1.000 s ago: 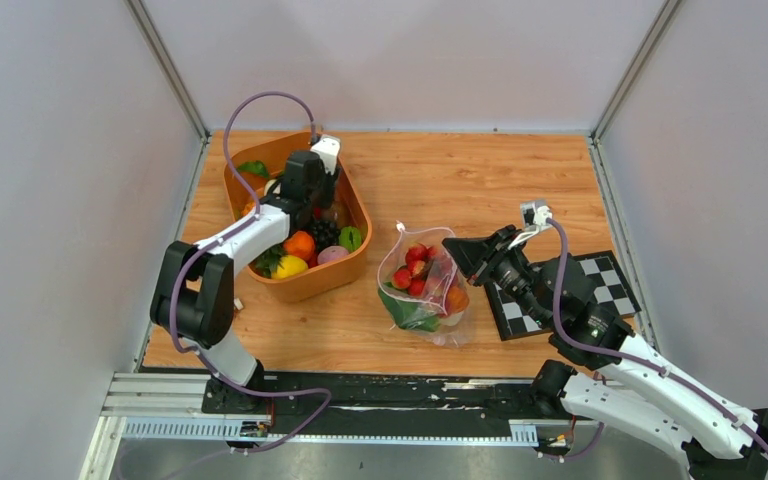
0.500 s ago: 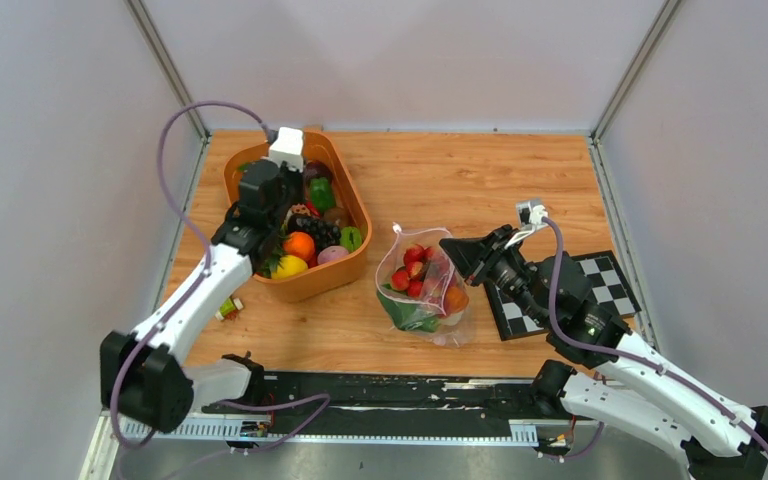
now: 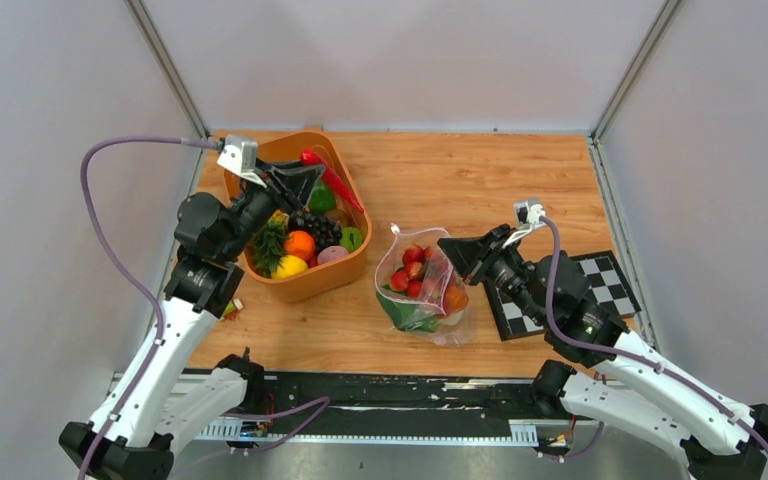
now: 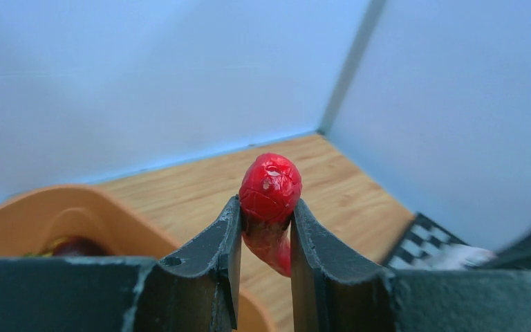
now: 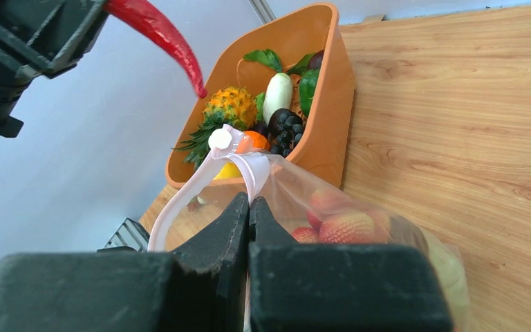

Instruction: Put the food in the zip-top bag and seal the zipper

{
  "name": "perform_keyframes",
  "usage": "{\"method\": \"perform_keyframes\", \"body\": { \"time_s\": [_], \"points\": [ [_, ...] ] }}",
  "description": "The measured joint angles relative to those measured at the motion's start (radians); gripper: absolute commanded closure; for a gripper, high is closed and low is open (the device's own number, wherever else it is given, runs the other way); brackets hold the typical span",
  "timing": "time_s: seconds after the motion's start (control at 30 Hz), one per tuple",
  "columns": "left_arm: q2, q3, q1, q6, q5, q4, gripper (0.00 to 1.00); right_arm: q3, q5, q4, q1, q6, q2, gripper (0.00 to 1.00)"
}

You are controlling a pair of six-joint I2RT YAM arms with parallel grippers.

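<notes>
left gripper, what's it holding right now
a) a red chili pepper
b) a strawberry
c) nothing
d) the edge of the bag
a: the left wrist view shows the left gripper clamped on a long red chili pepper, with its rounded end sticking up between the fingers.
</notes>
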Motion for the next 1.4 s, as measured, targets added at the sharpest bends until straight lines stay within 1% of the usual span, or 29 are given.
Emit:
{"method": "perform_keyframes", "body": {
  "time_s": [0.1, 0.2, 0.23, 0.3, 0.37, 0.47, 0.63, 0.83, 0.9, 1.07, 1.3, 1.4],
  "points": [
    [-0.013, -0.001, -0.051, -0.037, 0.099, 0.03, 0.74, 0.0, 0.0, 0.003, 0.0, 0.0, 0.004, 1.0],
    [-0.024, 0.001, -0.159, -0.02, 0.175, 0.034, 0.75, 0.0, 0.0, 0.007, 0.0, 0.0, 0.012, 1.0],
    [-0.024, 0.002, -0.212, -0.002, 0.202, 0.031, 0.75, 0.0, 0.0, 0.007, 0.0, 0.0, 0.017, 1.0],
    [-0.021, 0.005, -0.289, 0.027, 0.235, 0.026, 0.75, 0.0, -0.003, 0.01, 0.0, 0.0, 0.024, 1.0],
    [-0.014, 0.005, -0.341, 0.056, 0.254, 0.018, 0.76, 0.0, -0.007, 0.013, 0.0, 0.001, 0.029, 1.0],
    [0.002, 0.005, -0.387, 0.1, 0.262, -0.006, 0.76, 0.0, -0.008, 0.014, 0.0, 0.001, 0.03, 1.0],
    [0.056, 0.005, -0.448, 0.178, 0.206, -0.09, 0.76, 0.0, -0.008, 0.014, 0.0, 0.001, 0.028, 1.0],
    [0.158, 0.007, -0.528, 0.239, 0.147, -0.162, 0.75, 0.0, -0.009, 0.015, 0.0, 0.001, 0.021, 1.0],
    [0.193, 0.017, -0.555, 0.262, 0.12, -0.206, 0.74, 0.0, -0.009, 0.015, 0.0, 0.001, 0.021, 1.0],
    [0.249, 0.055, -0.579, 0.303, 0.055, -0.293, 0.72, 0.0, -0.015, 0.014, 0.0, 0.001, 0.021, 1.0],
    [0.319, 0.142, -0.594, 0.306, -0.072, -0.381, 0.53, 0.0, -0.026, 0.014, 0.0, 0.001, 0.021, 1.0],
    [0.349, 0.166, -0.595, 0.298, -0.146, -0.43, 0.52, 0.0, -0.032, 0.015, 0.0, 0.0, 0.019, 1.0]
  ]
}}
